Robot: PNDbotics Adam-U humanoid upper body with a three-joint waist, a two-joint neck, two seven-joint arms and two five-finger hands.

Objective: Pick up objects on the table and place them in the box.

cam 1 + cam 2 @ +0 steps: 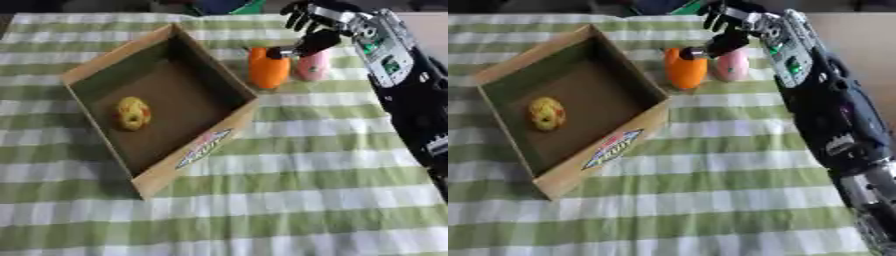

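An open cardboard box (162, 172) lies on the green and white checked cloth, with a yellow, red-speckled round thing (132, 113) inside on its floor. Just right of the box stand an orange object (268, 68) and, beside it, a pink one (312, 65). My right hand (317, 25) hovers over these two from the upper right. Its fingers are spread and relaxed, and the thumb tip sits at the top of the orange object. Nothing is held in it. My left hand is out of sight.
My right forearm (824, 95) runs down the right side of the view. The checked cloth (289, 210) covers the table in front of the box. Blue and green things show past the far edge (229, 6).
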